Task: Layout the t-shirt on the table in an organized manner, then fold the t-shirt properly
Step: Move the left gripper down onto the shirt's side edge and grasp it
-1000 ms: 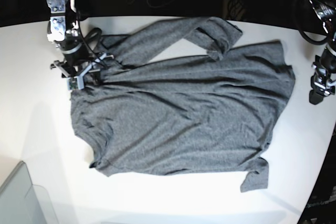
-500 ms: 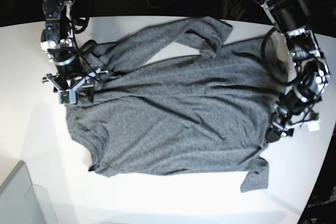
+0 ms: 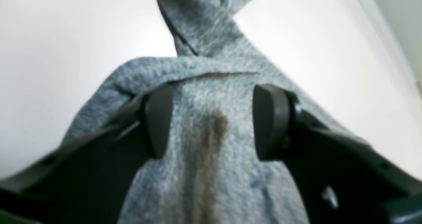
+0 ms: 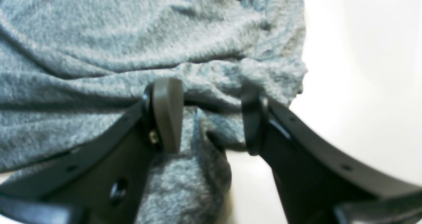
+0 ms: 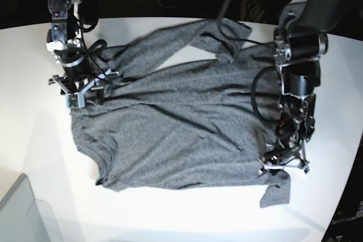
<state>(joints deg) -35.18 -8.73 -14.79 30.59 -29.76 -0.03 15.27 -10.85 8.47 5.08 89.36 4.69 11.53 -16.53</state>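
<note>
At the left of the base view my right gripper (image 5: pixel 85 90) hovers above the upper-left edge of the dark heather-grey knit t-shirt (image 5: pixel 187 123), jaws apart over a bunched fold, and I worry that closing here pinches two layers and drags a crease across the glossy white table (image 5: pixel 34 145). At the right, my left gripper (image 5: pixel 283 165) is over the lower-right corner, jaws apart astride cloth; uneven pulling could skew the mostly spread, wrinkled shirt

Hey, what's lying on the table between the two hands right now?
Only the t-shirt. In the base view its grey cloth runs unbroken from the right hand to the left hand.
</note>
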